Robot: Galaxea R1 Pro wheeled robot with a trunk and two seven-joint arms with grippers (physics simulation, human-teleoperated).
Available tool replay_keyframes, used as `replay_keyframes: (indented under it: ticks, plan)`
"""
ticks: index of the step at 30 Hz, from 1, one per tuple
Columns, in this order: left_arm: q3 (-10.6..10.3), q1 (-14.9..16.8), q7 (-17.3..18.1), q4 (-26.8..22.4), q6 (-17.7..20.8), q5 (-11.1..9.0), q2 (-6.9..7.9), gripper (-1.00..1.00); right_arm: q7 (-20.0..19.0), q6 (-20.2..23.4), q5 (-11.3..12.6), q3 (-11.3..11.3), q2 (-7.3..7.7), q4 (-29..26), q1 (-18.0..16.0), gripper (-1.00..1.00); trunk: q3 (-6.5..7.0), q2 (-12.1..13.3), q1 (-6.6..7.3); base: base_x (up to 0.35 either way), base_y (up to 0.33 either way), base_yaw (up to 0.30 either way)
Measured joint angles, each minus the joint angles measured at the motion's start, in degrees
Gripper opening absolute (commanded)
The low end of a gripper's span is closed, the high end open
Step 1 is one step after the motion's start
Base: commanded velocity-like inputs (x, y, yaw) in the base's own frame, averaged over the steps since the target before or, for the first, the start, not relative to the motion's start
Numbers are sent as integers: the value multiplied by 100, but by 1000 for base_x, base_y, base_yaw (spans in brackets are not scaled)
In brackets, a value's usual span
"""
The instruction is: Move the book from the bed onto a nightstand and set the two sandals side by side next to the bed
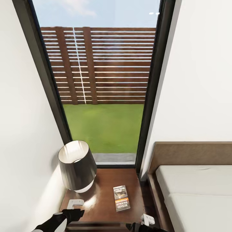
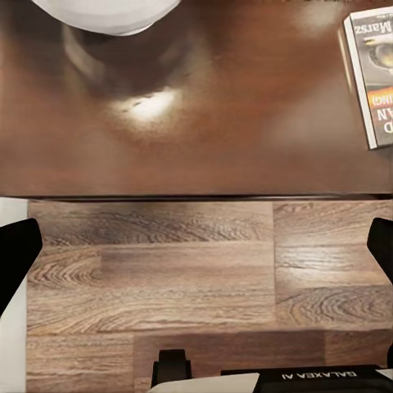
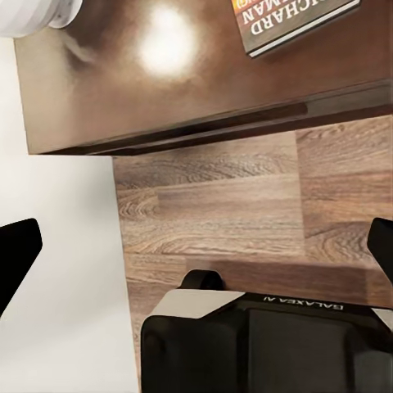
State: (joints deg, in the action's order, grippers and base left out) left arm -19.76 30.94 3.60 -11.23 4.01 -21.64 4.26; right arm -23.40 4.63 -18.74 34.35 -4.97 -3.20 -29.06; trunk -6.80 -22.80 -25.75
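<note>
1. both claws are low at the near edge of the nightstand (image 1: 103, 193). the left claw (image 1: 75, 214) hangs just in front of the counter top, and its wrist view shows dark fingertips (image 2: 16, 258) set far apart at the two sides with nothing between them, so it is wide open and empty.
2. the right claw (image 1: 146, 222) sits between the nightstand corner and the bed (image 1: 193, 187). its wrist view shows fingertips (image 3: 16, 250) spread wide over the wood floor (image 3: 221, 221), holding nothing.
3. the book (image 1: 121, 198) lies flat on the glossy counter top, toward the side nearer the bed, apart from the lamp (image 1: 77, 166) that stands at the wall side. its orange band and white lettering face up; the same cover shows in the left wrist view (image 2: 372, 74) and the right wrist view (image 3: 286, 20).
4. judged from this, the book step looks done. the sandals are still to be dealt with.
5. if the book needed shifting, i judge it light, thin and fairly stiff, lying so flat that a claw could not easily get under it. on a slick top it would likely slide. best hold: pinch across the long edges, or drag it to the counter edge and grip the overhang.
6. the lamp looks easy to knock.
</note>
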Motion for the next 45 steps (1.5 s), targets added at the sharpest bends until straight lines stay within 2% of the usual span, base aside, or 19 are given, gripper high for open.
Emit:
replay_keyframes:
  ticks: [45]
  plan:
    - [0, -3, 0, 0, -2, 1, -1, 100, 0, 7, -2, 3, -2, -3, 6, 100, 0, 0, 0, 0, 0, 0]
